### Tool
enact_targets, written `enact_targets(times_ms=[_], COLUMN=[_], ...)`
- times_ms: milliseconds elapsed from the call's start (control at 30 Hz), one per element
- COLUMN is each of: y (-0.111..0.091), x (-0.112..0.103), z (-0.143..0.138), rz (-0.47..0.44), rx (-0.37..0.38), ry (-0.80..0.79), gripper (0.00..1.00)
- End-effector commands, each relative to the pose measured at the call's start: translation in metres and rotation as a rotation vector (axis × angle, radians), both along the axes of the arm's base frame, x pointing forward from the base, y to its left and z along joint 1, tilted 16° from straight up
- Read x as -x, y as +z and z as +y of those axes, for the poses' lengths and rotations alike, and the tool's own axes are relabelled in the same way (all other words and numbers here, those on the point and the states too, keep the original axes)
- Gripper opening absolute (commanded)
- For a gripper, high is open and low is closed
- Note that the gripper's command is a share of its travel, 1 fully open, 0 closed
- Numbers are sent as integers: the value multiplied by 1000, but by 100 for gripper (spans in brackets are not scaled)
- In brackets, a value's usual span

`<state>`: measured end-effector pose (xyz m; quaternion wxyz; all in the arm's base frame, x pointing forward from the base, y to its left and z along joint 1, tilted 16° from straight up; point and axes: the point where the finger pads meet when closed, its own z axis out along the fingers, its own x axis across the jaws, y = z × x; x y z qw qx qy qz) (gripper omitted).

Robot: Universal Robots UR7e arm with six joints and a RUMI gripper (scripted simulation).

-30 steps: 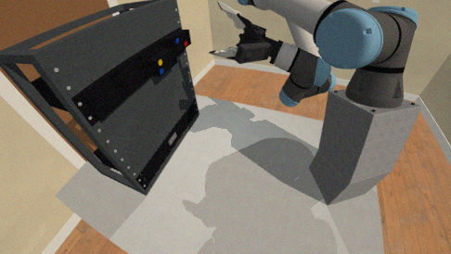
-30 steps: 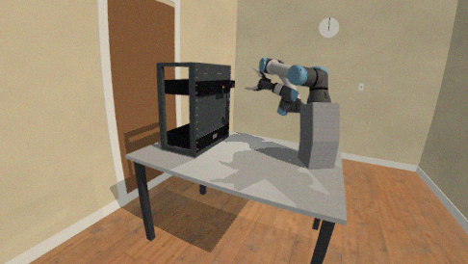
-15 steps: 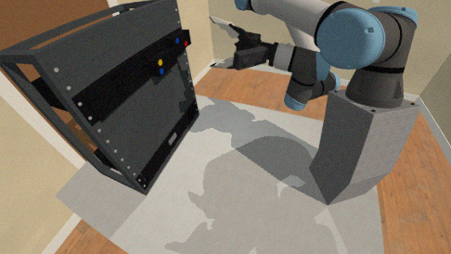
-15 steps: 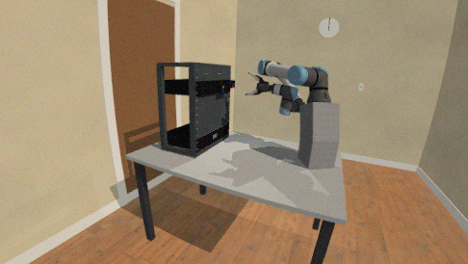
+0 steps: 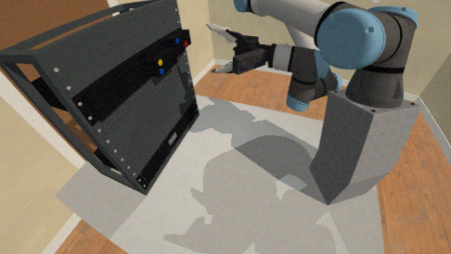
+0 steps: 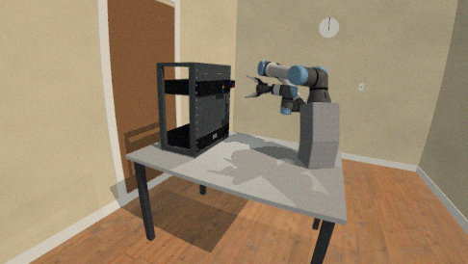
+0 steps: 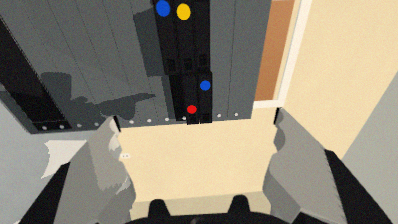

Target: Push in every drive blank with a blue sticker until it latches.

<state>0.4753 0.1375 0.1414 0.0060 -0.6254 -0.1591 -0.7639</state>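
Can't see the top of the rack (image 5: 139,120) (image 6: 212,116) (image 7: 90,55) in the wrist view, cut off by the edge. Can't read latches behind the blue stickers (image 5: 161,71) (image 6: 222,91) (image 7: 205,85), too small. Can't see all of the arm (image 5: 283,11) (image 6: 279,70) from the top, cropped above.

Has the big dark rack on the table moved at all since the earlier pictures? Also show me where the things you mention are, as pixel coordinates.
No. The rack (image 5: 116,88) (image 6: 193,111) (image 7: 235,55) appears in the same place against the table (image 5: 260,222) (image 6: 270,188).
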Motion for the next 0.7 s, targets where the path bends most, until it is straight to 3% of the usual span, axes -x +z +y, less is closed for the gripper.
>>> enact_targets(times_ms=[0,667], y=[-4,-8], x=[-1,-2], z=[0,1], rz=[16,28], rx=[8,13], ry=[1,2], gripper=[100,100])
